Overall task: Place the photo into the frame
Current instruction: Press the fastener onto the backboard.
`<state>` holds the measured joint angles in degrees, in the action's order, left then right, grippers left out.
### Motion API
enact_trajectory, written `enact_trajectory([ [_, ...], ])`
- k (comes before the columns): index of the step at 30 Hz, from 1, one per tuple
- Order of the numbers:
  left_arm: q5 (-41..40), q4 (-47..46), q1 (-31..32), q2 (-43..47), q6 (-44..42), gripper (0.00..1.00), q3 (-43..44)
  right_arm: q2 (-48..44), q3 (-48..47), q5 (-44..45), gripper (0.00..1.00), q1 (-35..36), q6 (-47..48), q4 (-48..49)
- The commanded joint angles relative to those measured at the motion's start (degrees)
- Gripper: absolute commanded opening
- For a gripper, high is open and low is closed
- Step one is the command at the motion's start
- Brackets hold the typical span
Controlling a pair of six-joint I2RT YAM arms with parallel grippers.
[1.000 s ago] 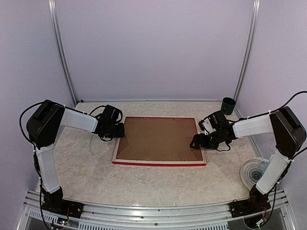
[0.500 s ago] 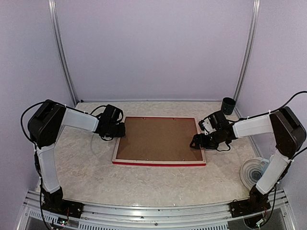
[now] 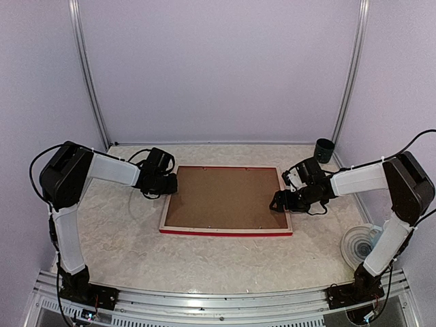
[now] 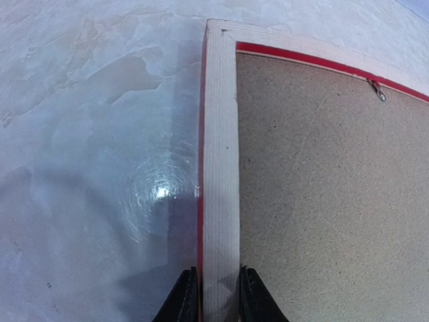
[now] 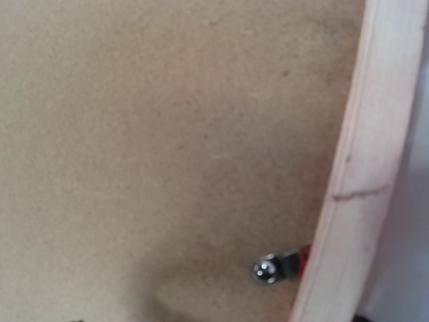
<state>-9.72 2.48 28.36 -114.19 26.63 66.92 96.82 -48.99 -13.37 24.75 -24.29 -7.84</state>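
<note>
Top view: the frame [image 3: 225, 232] lies flat in the middle of the table [image 3: 136, 238], back side up. A brown backing panel [image 3: 225, 197] fills it, and its red edge shows along the bottom side. The left gripper [image 3: 172, 184] is at the frame's left side, near the upper left corner. The right gripper [image 3: 278, 201] is over the frame's right side, low over the panel about midway down. A small dark cup [image 3: 325, 150] stands at the upper right of the table, well apart from the frame. A round whitish thing [image 3: 360, 245] lies at the lower right, next to the right arm.

Left wrist view: the pale rail of the frame [image 4: 221, 168] runs up the middle, with a thin red strip on its left side. The panel [image 4: 322, 201] is to its right and bare table [image 4: 87, 134] to its left. The left gripper [image 4: 216, 302] is at the bottom edge, its two dark fingers [image 4: 184, 298] set narrow. One finger lies against each side of the rail, so it is clamped on the frame. A small metal clip [image 4: 379, 89] sits at the upper right where the panel meets the rail.

Right wrist view: very close and blurry. The panel [image 5: 167, 134] takes up most of the picture and the frame's pale rail [image 5: 355, 168] runs down the right side. A shiny metal clip [image 5: 271, 268] lies at the lower right, touching both the panel and the rail. The fingers are out of shot. The jaws stand wide apart with the rail between them.
</note>
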Motion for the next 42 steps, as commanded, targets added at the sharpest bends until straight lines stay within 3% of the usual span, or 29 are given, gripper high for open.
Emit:
enact_trajectory([
  [1, -0.30, 3.15, 0.04, -0.33, -0.54, 0.25, 1.51, 1.67, 0.40, -0.96, 0.84, 0.62, -0.12, -2.39],
  [4, -1.34, 3.75, -0.06, 0.42, -0.53, 0.32, 2.80, 1.71, 0.17, -0.96, 0.84, 0.60, -0.13, -2.56],
  [10, -1.31, 4.18, 0.10, 1.82, -0.35, 0.37, 4.76, 1.53, -0.03, -0.87, 0.84, 0.64, -0.05, -2.76],
  [31, 0.50, 14.70, 1.93, -3.22, 1.46, 0.41, 7.74, 1.52, 0.88, -0.84, 0.84, 0.65, -0.03, -2.10],
  [42, -4.09, 13.09, 3.02, 1.26, 3.94, 0.41, 2.37, 1.47, 1.97, -0.88, 0.84, 0.63, -0.12, -0.96],
])
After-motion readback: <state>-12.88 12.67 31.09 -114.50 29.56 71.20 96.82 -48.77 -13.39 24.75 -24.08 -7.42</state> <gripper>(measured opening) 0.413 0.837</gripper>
